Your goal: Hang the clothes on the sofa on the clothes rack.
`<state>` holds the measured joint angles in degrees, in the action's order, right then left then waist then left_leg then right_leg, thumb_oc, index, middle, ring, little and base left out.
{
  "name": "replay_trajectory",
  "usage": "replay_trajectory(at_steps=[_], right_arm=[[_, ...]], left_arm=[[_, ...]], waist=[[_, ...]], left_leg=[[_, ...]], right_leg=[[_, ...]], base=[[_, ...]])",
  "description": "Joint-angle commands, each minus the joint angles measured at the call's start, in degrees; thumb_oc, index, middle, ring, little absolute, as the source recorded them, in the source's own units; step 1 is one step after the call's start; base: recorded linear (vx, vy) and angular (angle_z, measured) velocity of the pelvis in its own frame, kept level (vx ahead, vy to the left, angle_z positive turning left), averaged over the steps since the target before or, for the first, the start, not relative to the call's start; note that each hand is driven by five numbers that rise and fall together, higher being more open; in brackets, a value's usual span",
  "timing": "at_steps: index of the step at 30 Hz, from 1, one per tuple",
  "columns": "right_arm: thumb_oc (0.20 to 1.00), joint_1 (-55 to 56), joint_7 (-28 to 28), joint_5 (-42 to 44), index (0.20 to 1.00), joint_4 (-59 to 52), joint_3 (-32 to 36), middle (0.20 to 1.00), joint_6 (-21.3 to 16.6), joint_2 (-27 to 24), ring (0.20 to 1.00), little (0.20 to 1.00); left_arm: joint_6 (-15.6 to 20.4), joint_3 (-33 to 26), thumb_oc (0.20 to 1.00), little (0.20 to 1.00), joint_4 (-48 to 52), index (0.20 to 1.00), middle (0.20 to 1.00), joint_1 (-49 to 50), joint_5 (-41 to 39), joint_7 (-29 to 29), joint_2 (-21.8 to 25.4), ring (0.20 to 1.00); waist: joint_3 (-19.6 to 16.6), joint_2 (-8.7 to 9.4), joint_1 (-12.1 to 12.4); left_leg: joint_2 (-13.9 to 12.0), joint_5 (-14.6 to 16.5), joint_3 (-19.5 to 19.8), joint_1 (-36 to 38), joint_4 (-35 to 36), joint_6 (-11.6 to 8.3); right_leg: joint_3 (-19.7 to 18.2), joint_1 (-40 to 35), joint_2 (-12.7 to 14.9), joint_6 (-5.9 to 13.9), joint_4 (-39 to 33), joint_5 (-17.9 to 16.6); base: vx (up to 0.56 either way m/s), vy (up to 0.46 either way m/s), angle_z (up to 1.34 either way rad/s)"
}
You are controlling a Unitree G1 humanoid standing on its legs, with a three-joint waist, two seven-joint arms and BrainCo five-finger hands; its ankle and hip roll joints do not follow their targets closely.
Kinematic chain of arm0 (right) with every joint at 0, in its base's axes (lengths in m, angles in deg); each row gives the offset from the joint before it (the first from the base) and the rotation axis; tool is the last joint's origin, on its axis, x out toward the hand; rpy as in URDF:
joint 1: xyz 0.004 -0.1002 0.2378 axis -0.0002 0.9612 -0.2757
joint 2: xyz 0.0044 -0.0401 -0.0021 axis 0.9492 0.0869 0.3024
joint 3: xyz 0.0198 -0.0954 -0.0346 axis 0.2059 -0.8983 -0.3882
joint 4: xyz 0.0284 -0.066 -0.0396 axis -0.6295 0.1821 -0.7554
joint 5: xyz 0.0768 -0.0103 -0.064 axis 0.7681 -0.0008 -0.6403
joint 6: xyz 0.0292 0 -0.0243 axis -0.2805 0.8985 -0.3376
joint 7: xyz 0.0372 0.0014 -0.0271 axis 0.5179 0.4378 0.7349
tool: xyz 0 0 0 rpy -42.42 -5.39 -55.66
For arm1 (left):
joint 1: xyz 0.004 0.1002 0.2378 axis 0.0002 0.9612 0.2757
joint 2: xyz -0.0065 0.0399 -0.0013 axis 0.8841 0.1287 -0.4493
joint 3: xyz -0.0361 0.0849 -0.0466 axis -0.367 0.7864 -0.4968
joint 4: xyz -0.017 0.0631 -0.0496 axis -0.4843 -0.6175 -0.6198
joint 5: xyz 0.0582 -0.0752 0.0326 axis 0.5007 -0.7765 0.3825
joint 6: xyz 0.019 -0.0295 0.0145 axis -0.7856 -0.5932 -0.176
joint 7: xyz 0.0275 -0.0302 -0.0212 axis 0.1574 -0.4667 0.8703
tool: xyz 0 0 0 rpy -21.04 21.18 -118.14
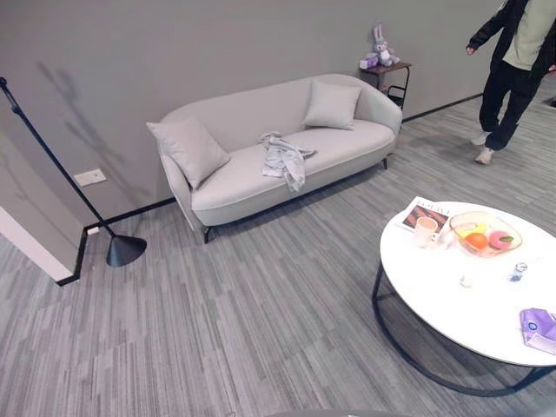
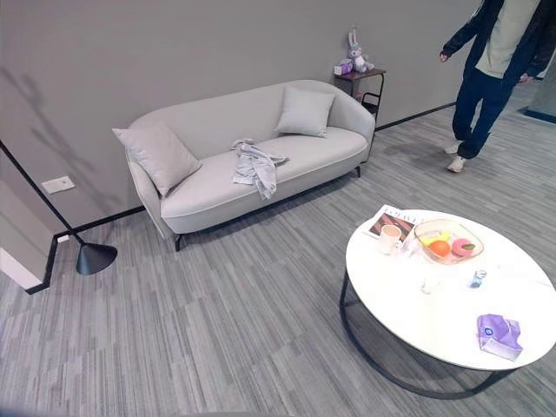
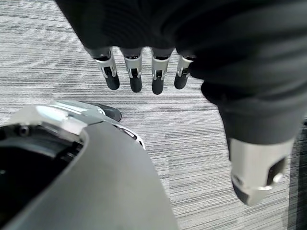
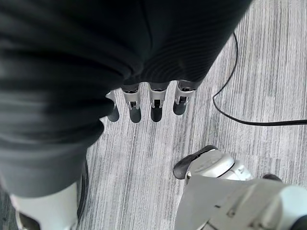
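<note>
A crumpled light grey garment (image 1: 285, 159) is lying on the middle of the sofa (image 1: 252, 182) seat, between the two cushions (image 1: 189, 149). The left hand (image 3: 144, 67) and the right hand (image 4: 144, 103) are hanging released, fingers straight, over the floor, grasping nothing. A person (image 1: 514, 61) is walking well beyond the sofa's far end.

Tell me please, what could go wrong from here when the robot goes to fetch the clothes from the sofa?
1. The round white table stands near the path, so a leg could bump it and shake the fruit bowl and cup.
2. A person is walking beside the sofa and may cross the way.
3. The grey garment lies crumpled, so a hand might catch only one layer.
</note>
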<state>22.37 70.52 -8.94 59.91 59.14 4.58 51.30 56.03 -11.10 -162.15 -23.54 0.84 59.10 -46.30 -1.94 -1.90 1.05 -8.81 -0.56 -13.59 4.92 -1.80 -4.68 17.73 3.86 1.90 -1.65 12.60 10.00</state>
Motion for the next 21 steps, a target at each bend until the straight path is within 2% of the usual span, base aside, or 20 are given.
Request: replay_trajectory(at_steps=[1, 4, 7, 8, 10, 13, 14, 15, 16, 17, 18, 20, 21], right_arm=[[1.000, -4.3, 0.9, -2.5, 1.000, 5.1, 1.1, 1.000, -0.7, 1.0, 1.000, 1.000], [1.000, -4.7, 0.8, -2.9, 1.000, 5.2, 1.2, 1.000, -0.7, 0.7, 1.000, 1.000], [1.000, -5.1, 0.8, -2.4, 1.000, 5.1, 1.4, 1.000, -0.8, 0.1, 1.000, 1.000], [1.000, -5.1, 0.7, -2.0, 1.000, 5.1, 2.1, 1.000, -0.6, -0.3, 1.000, 1.000], [1.000, -5.2, 0.6, -1.9, 1.000, 5.0, 2.6, 1.000, -0.5, -0.6, 1.000, 1.000], [1.000, -5.5, 0.7, -1.9, 1.000, 4.3, 2.6, 1.000, -0.6, -0.7, 1.000, 1.000], [1.000, -5.7, 0.9, -2.0, 1.000, 4.1, 2.7, 1.000, -0.7, -0.7, 1.000, 1.000], [1.000, -5.5, 1.4, -2.4, 1.000, 4.1, 2.8, 1.000, -0.6, -0.7, 1.000, 1.000], [1.000, -5.5, 1.5, -2.9, 1.000, 3.9, 2.8, 1.000, -0.5, -0.6, 1.000, 1.000], [1.000, -5.6, 1.5, -2.9, 1.000, 3.9, 2.8, 1.000, -0.5, -0.6, 1.000, 1.000], [1.000, -5.7, 1.7, -2.8, 1.000, 3.8, 2.8, 1.000, -0.3, -0.5, 1.000, 1.000], [1.000, -5.1, 1.5, -3.1, 1.000, 3.9, 2.7, 1.000, -0.2, -0.3, 1.000, 1.000], [1.000, -4.5, 1.5, -3.2, 1.000, 4.1, 2.7, 1.000, -0.1, -0.2, 1.000, 1.000]], left_arm=[[1.3, -2.0, 1.000, 1.000, -2.6, 1.000, 1.000, -0.9, 1.8, -0.2, -1.4, 1.000], [1.4, -1.7, 1.000, 1.000, -2.4, 1.000, 1.000, -1.0, 2.1, 0.0, -1.6, 1.000], [1.7, -0.5, 1.000, 1.000, -2.1, 1.000, 1.000, -2.0, 2.0, 0.3, -1.7, 1.000], [1.7, 0.1, 1.000, 1.000, -2.1, 1.000, 1.000, -2.3, 2.3, 0.1, -1.9, 1.000], [1.4, 0.3, 1.000, 1.000, -2.7, 1.000, 1.000, -2.1, 2.9, -0.1, -1.9, 1.000], [1.0, 0.3, 1.000, 1.000, -3.7, 1.000, 1.000, -2.0, 4.0, -0.2, -1.6, 1.000], [0.9, 0.5, 1.000, 1.000, -4.1, 1.000, 1.000, -2.1, 4.6, -0.3, -1.6, 1.000], [0.7, 1.1, 1.000, 1.000, -4.4, 1.000, 1.000, -2.3, 6.1, -0.4, -1.1, 1.000], [0.6, 1.1, 1.000, 1.000, -4.3, 1.000, 1.000, -2.3, 6.0, -0.4, -1.1, 1.000], [0.6, 1.1, 1.000, 1.000, -4.3, 1.000, 1.000, -2.3, 6.0, -0.4, -1.1, 1.000], [0.3, 1.7, 1.000, 1.000, -3.6, 1.000, 1.000, -3.2, 6.4, -0.4, -0.6, 1.000], [0.4, 2.3, 1.000, 1.000, -3.0, 1.000, 1.000, -3.6, 6.7, -0.3, -0.2, 1.000], [0.7, 2.5, 1.000, 1.000, -2.7, 1.000, 1.000, -3.8, 6.8, -0.3, 0.1, 1.000]], waist=[[0.2, 2.08, 0.9], [0.5, 1.72, 0.9], [1.5, 1.70, 1.6], [1.9, 1.78, 1.7], [2.2, 1.55, 1.7], [2.9, 1.12, 1.7], [3.0, 0.89, 1.8], [3.4, 0.17, 1.9], [4.6, -0.44, 1.2], [4.3, -0.36, 1.3], [6.2, -1.74, 0.4], [6.2, -2.41, 0.2], [5.8, -2.27, 0.1]], left_leg=[[0.3, -4.7, -0.7, 3.3, 3.9, -2.24], [0.9, -3.7, 0.1, 2.8, 3.9, -1.79], [3.9, -2.0, 6.0, -1.0, 1.6, -0.93], [5.2, 0.4, 8.0, -2.5, 0.4, -0.34], [5.8, 2.1, 8.1, -2.7, -0.3, 0.51], [6.6, 3.3, 8.3, -2.8, -1.0, 1.78], [7.1, 3.9, 8.4, -2.8, -1.2, 2.66], [8.5, 5.4, 8.6, -1.9, -1.2, 5.26], [9.0, 6.5, 8.7, -0.6, -1.2, 6.67], [9.1, 6.3, 8.6, -1.0, -1.2, 6.74], [9.2, 6.8, 9.4, 0.6, -0.9, 8.36], [9.0, 7.5, 10.5, 2.3, -0.5, 8.42], [8.9, 8.1, 11.3, 3.6, 0.3, 8.05]], right_leg=[[-1.3, -10.6, 1.0, 6.81, -17.6, -9.8], [-1.6, -10.1, 1.4, 7.09, -17.6, -9.9], [-1.7, -9.3, 2.6, 7.39, -17.6, -10.2], [-0.8, -9.8, 3.5, 7.36, -17.6, -10.1], [-0.3, -10.6, 4.0, 7.14, -17.2, -9.8], [-0.5, -9.3, 4.8, 6.88, -12.9, -8.1], [-0.6, -8.1, 5.3, 6.98, -9.7, -7.2], [-0.9, -3.6, 7.4, 8.59, 2.5, -7.5], [-2.2, 0.4, 8.9, 10.18, 11.2, -10.6], [-2.4, 0.9, 9.0, 10.19, 11.3, -10.8], [-4.8, 7.0, 10.0, 11.28, 23.9, -14.2], [-4.1, 9.6, 12.4, 11.05, 26.5, -14.4], [-3.5, 10.2, 13.2, 10.69, 23.9, -13.8]], base=[[0.05, 0.080, -0.10], [0.02, 0.080, -0.03], [0.00, 0.102, -0.07], [0.05, 0.152, 0.05], [0.07, 0.169, 0.18], [0.04, 0.141, 0.05], [0.07, 0.245, -0.09], [0.08, 0.366, -0.03], [0.06, 0.300, -0.10], [0.05, 0.293, -0.17], [0.15, 0.214, -0.02], [0.25, 0.127, 0.15], [0.31, -0.060, 0.04]])
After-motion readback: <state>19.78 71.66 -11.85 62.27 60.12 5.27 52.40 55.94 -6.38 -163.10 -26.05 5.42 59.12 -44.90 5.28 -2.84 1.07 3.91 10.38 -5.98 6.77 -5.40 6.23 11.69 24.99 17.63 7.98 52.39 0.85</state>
